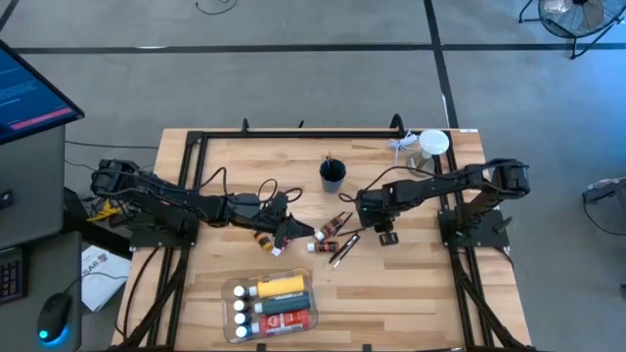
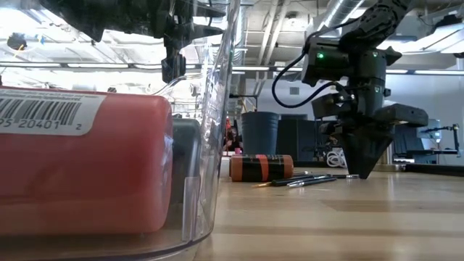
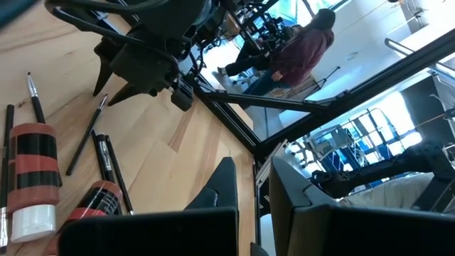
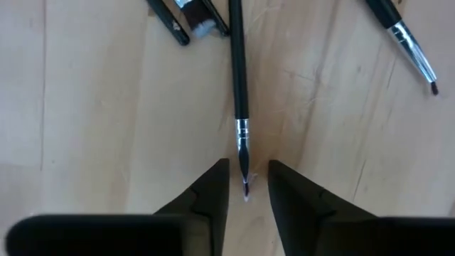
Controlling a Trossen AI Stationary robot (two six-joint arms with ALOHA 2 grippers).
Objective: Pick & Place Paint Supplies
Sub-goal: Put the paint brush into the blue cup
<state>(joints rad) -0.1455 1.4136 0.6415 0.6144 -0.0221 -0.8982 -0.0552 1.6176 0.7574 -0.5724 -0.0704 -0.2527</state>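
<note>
At centre frame, low over the table (image 1: 421, 284), the right hand (image 4: 247, 186) is narrowed astride a brush (image 4: 237, 78) tip, not yet gripped; closing is likely needed next. The left hand (image 1: 293, 231) is shut, empty.

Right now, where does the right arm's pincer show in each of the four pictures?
High view: the right pincer sits right of centre, beside the scattered brushes.
Low view: right of centre, pointing down.
Left wrist view: upper left, above the brushes.
Right wrist view: bottom middle, straddling a thin brush.
Shared landmark: the red-and-black paint tube, in all but the right wrist view.
</note>
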